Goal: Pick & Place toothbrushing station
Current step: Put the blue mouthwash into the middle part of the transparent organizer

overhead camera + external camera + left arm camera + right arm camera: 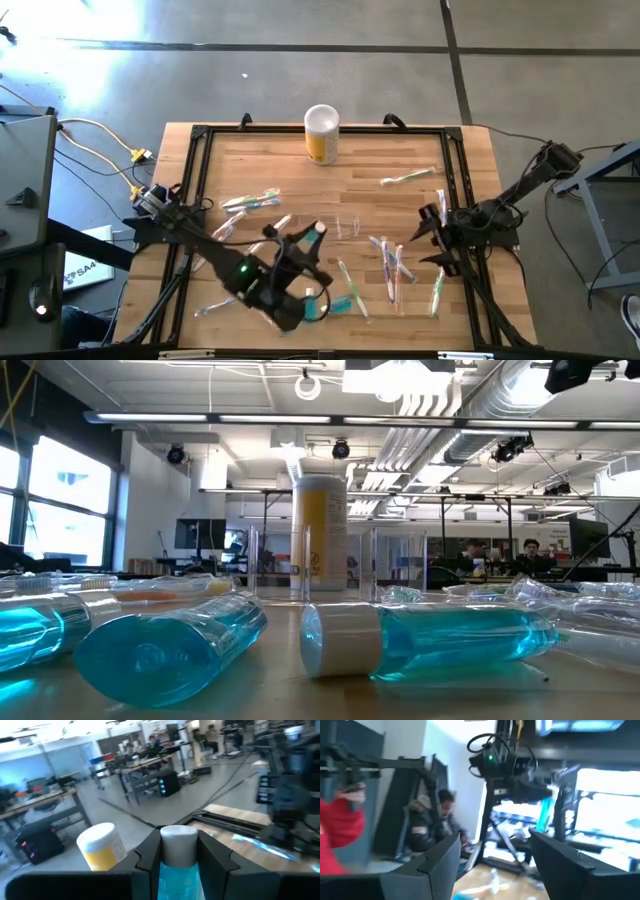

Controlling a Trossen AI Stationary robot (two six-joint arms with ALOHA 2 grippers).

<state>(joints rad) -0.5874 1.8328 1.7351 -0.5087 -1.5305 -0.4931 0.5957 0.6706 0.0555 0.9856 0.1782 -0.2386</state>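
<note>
The left gripper (177, 862) was clamped on a teal tube (177, 870). It should have stayed upright going to the clear holder (347, 227). The right gripper (492, 865) was moving, jaws apart.

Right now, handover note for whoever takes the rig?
Left gripper: shut on a teal tube with a white cap, lifted over the table's near left part.
Right gripper: open, empty, moving near the table's right side.
Clear holder: mid-table, looks empty.
Toothbrushes and other tubes: scattered flat on the wooden table.
Yellow canister stands at the far edge.
Done: one tube picked up. Left: nearly everything still to place.
</note>
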